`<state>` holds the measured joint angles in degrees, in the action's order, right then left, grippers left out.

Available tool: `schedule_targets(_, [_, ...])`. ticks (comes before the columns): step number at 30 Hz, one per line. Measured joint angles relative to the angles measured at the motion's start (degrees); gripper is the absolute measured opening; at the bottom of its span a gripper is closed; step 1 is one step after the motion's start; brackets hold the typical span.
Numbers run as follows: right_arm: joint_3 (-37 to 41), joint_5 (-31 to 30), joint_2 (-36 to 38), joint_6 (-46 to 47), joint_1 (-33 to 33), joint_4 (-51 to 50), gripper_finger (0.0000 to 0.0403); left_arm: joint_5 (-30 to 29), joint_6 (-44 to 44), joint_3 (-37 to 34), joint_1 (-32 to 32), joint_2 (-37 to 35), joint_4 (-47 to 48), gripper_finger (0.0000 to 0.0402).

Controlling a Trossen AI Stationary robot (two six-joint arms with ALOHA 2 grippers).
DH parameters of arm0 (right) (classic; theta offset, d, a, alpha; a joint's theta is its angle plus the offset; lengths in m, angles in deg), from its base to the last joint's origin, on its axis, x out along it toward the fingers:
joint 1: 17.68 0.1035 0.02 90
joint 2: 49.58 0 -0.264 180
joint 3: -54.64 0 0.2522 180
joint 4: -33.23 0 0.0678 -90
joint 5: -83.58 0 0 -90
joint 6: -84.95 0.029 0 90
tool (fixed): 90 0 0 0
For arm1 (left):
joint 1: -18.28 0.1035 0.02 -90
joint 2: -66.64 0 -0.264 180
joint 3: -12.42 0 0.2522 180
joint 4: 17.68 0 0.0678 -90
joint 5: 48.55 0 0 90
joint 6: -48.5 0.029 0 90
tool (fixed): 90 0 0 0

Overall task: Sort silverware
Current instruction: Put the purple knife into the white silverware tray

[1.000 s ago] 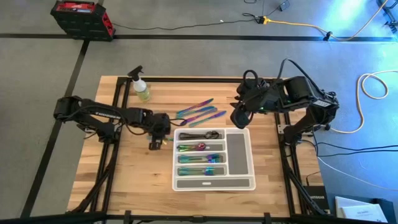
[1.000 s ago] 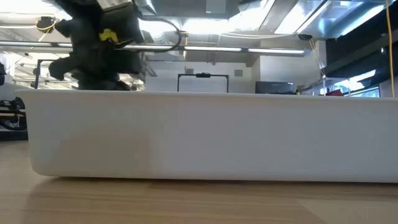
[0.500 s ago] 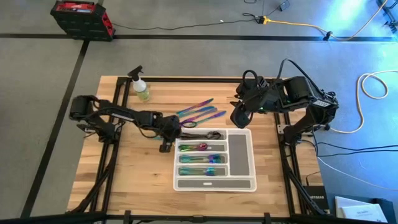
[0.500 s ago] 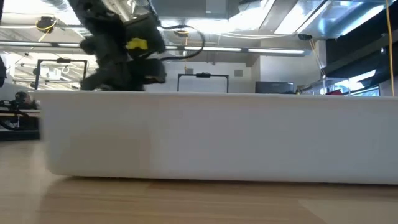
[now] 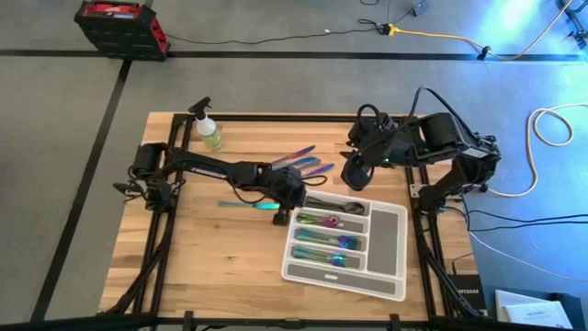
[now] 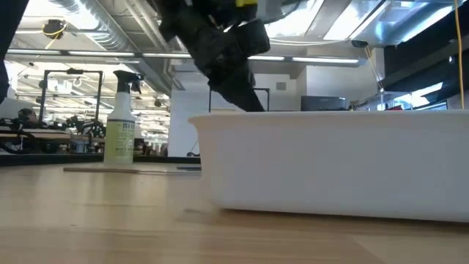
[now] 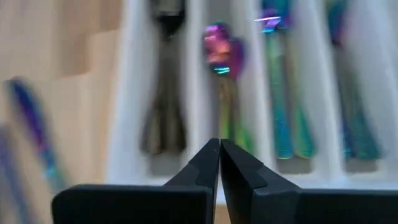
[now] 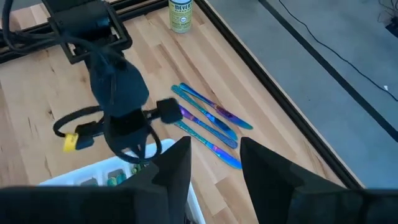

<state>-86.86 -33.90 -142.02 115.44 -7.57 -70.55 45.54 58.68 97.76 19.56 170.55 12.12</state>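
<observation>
The white-grey tray [image 5: 384, 234] lies askew on the wooden table, its compartments holding iridescent silverware [image 5: 323, 241] and dark spoons [image 7: 165, 106]. My left gripper [image 5: 292, 208] is shut at the tray's left end, near its far corner. One iridescent knife [image 5: 246, 204] lies flat on the table to the left of that gripper. Four more knives [image 5: 299, 165] lie flat at the far side. My right gripper [image 5: 352, 177] hangs open above the table beyond the tray's far edge, holding nothing. My left gripper meets the tray's left end wall [image 7: 124, 134] near the far corner with its shut fingertips [image 7: 219, 149], slanting down from the table's left. The fingers themselves hide the exact spot of contact. The tray rests flat on the table.
A yellow-green spray bottle [image 5: 210, 133] stands upright at the far left of the table. Black frame rails run along the table's edges. Bare wood lies to the left of and in front of the tray.
My left gripper has swept toward the table's right edge, staying shut. The tray has slid right ahead of it and turned, its right end swinging toward the near edge. In the low view the tray has moved aside, uncovering the spray bottle.
</observation>
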Motion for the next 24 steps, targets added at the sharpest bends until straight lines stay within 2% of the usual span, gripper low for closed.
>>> schedule_targets(2, [0.0,-0.21,0.0,-0.85,0.0,0.0,0.0122,-2.51,-3.69,0.6,1.01,-1.46,3.41,0.0])
schedule_targets(5, [1.08,-1.93,0.08,-1.25,-0.07,0.21,0.0122,-0.66,-5.51,-1.4,2.94,-5.28,5.99,0.0])
schedule_targets(8, [4.68,-3.62,0.22,-1.41,-1.1,0.13,0.0122,-0.03,-4.1,-5.83,3.94,-10.89,6.52,0.0])
schedule_targets(12, [12.2,-2.89,0.37,-1.64,-2.93,4.48,0.0122,-3.06,-5.07,-14.49,5.76,-19.68,8.92,0.0])
schedule_targets(15, [20.14,0.2,0.34,-5.75,-3.08,13.72,0.0122,-3.34,-6.53,-21.2,7.06,-27.11,8.55,0.0])
schedule_targets(20, [36.3,12.13,0.22,-12.85,-3.06,40.11,0.0122,-3.01,-7.81,-28.82,7.36,-37.12,11.7,0.0])
schedule_targets(24, [45.01,13.32,-1.18,-11.18,-3.13,56.23,0.0122,-2.98,-12.01,-34.57,7.4,-42.33,14.2,0.0])
